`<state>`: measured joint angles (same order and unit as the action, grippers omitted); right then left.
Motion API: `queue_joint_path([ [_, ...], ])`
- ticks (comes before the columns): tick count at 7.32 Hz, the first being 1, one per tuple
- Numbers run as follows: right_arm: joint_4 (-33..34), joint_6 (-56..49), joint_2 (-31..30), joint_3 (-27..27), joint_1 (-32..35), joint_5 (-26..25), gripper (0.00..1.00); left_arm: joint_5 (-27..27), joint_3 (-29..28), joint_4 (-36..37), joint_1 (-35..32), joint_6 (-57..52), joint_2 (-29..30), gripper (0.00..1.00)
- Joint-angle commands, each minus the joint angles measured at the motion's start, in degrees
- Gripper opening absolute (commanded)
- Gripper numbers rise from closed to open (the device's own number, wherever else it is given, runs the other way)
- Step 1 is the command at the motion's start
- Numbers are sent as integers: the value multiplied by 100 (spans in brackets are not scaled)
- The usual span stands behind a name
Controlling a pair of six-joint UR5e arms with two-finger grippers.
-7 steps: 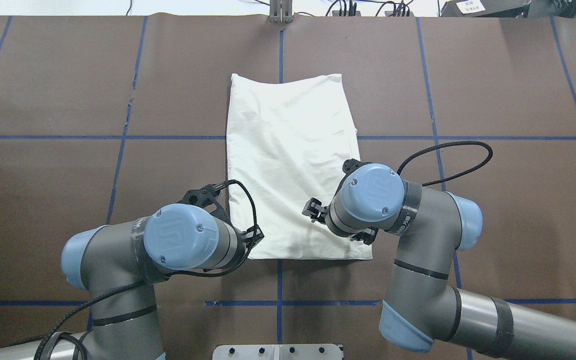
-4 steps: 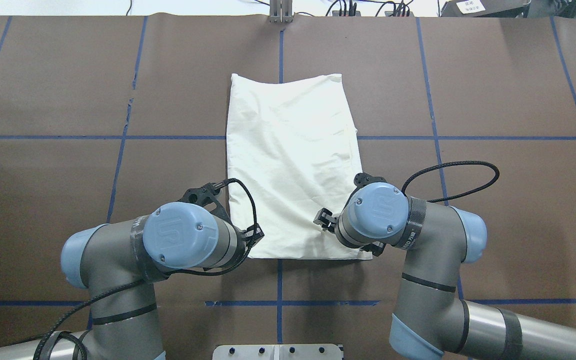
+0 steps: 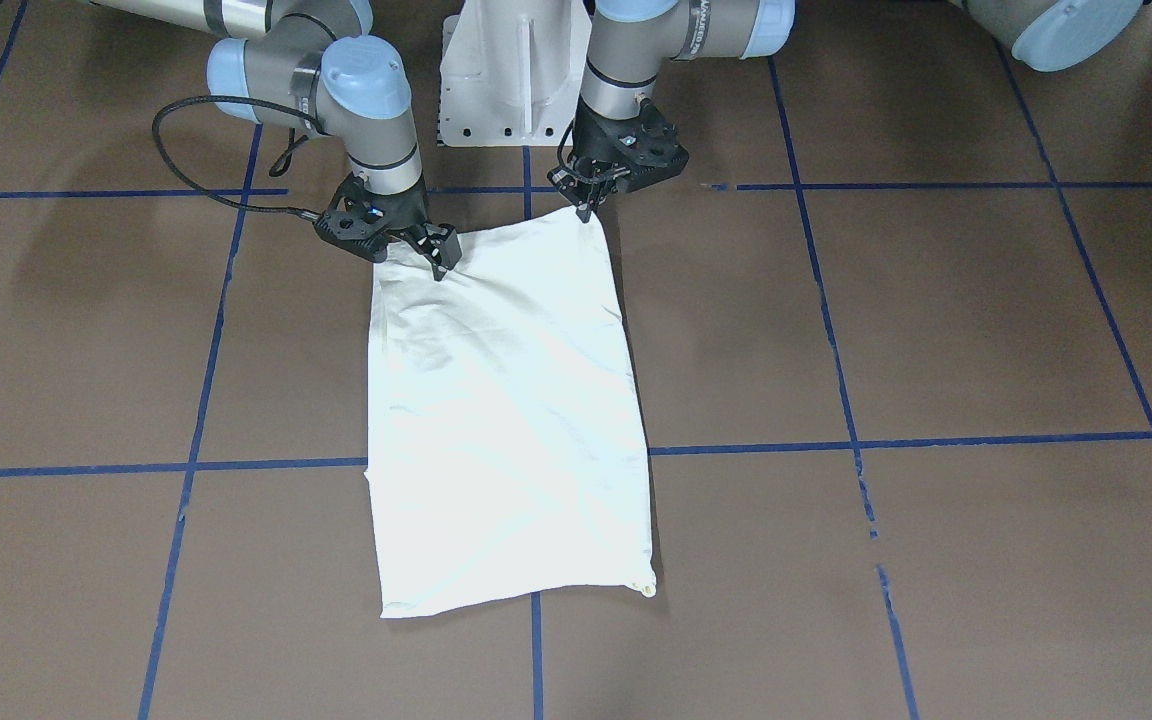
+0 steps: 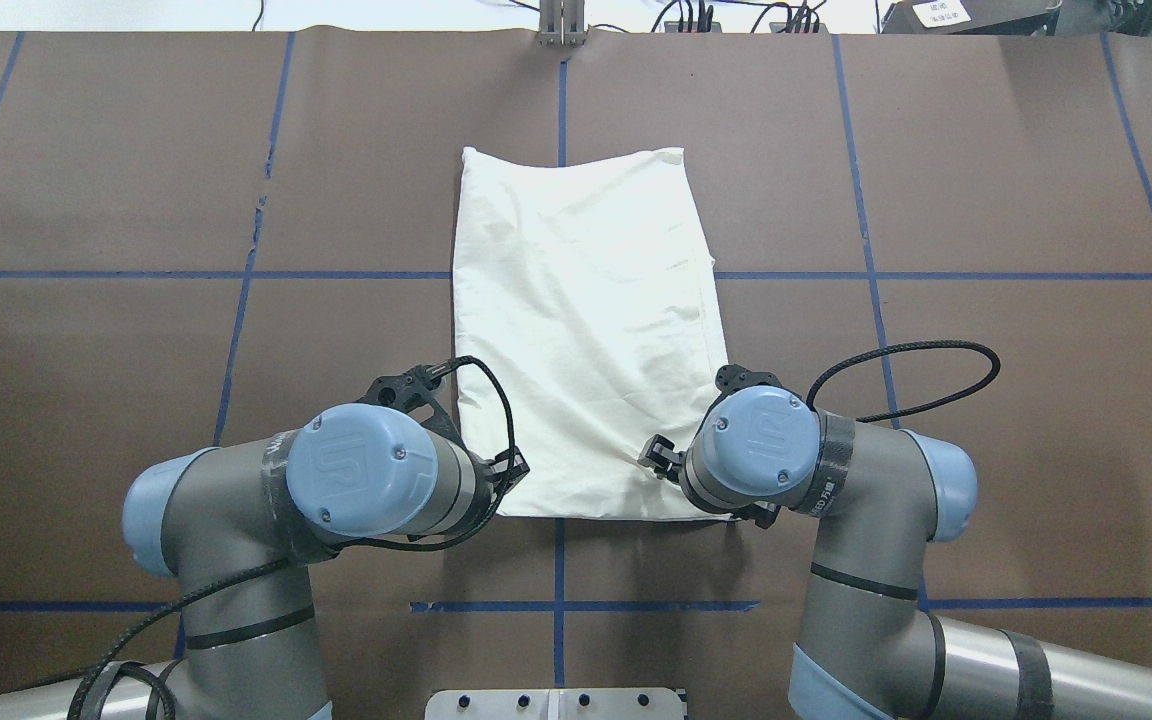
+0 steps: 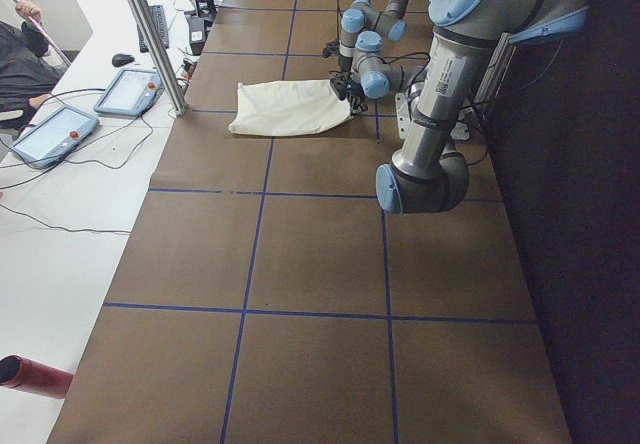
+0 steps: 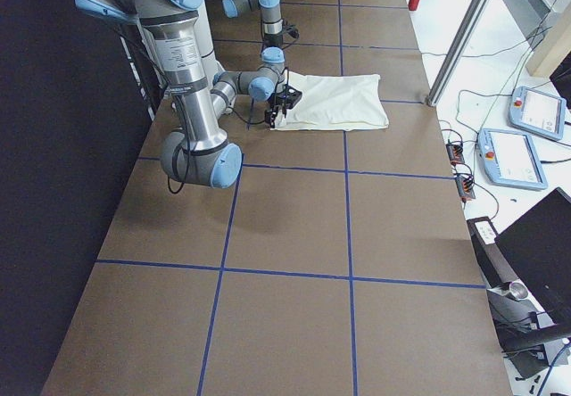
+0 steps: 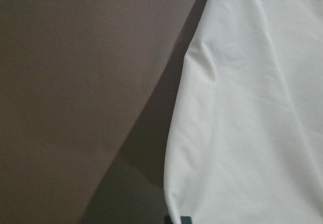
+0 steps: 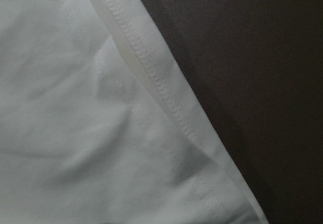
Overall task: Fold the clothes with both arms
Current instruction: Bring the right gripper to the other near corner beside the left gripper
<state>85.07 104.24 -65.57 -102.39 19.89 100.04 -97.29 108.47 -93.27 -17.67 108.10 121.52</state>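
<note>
1 creased cream rectangular T-shirt point(image 3: 506, 420); left gripper point(image 3: 586, 207) pinches its corner; right gripper point(image 3: 433, 262) state unclear.

Front-facing view: shirt point(image 3: 506, 420) lies mostly flat on the table point(image 3: 936, 330) mid-frame, right gripper point(image 3: 435, 262) at its upper-left corner, left gripper point(image 3: 585, 208) at its upper-right corner, pedestal base point(image 3: 511, 75) above, between them, at top centre.
</note>
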Motion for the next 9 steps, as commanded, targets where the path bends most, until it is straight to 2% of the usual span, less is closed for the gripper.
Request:
queue_joint_path([
  [1,1,0,-9,8,-11,-2,100,0,-1,-7,0,0,3,0],
  [2,1,0,0,0,-11,-2,93,0,-1,-7,0,0,3,0],
  [4,1,-18,26,-27,15,-2,38,0,-10,-7,9,0,3,0],
  [5,1,-27,35,-105,24,16,22,0,-10,-7,9,0,-5,0],
  [7,28,-44,35,-203,68,42,6,0,-19,-16,9,0,3,0],
  [9,54,-44,53,-159,68,34,5,9,-36,-25,9,0,3,0],
])
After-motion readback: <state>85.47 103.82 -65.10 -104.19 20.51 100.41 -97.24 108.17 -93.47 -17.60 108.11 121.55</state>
